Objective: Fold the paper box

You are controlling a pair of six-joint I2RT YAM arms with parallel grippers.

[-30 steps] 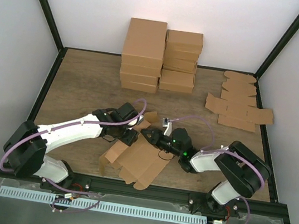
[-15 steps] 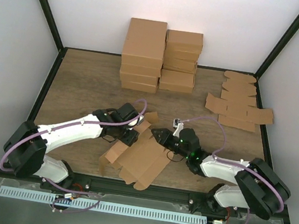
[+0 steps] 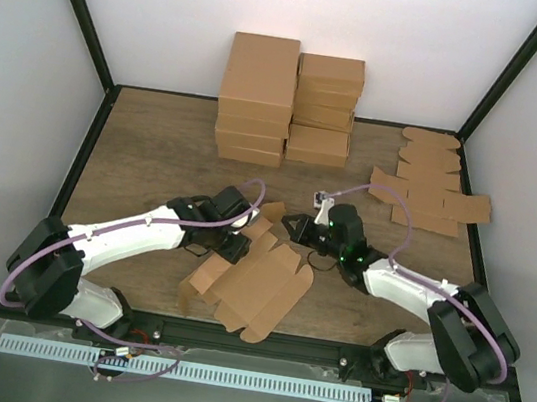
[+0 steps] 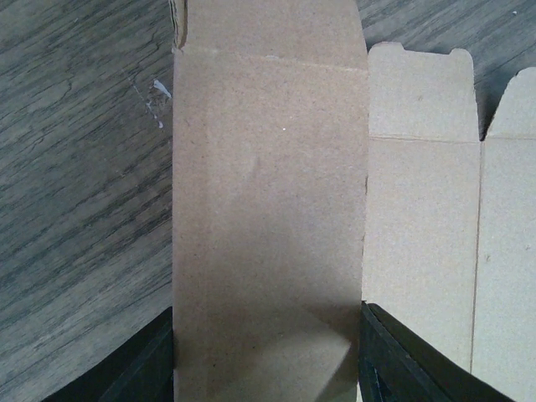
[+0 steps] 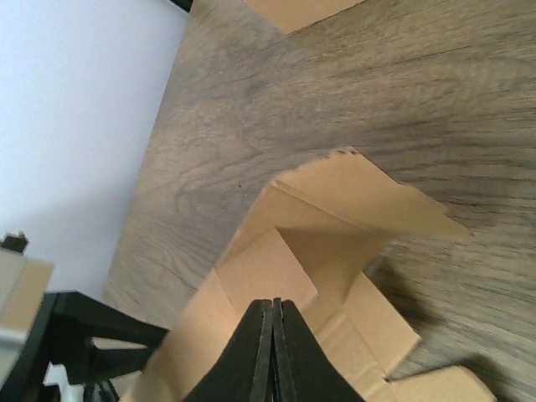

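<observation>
The right gripper has just snapped closed beside the paper box, which lies partly opened near the middle of the table's near edge. Within the last second the right arm has swung away from that edge toward the sheet's far end. Its fingers are now pressed flat together with nothing visible between them, their tips at a raised corner flap. The left gripper has not shifted; its jaws stand about half apart, clamped across the width of one raised, face-up panel, which fills the gap between them in the wrist view. The blank has slid slightly, and with one side pinned and a closed tool at the flap, a pushing or creasing stroke looks likely. The carton is far from formed and holds nothing. The finished cartons stacked at the far edge are closed, contents unseen, and spare flat blanks lie in the far right corner.
</observation>
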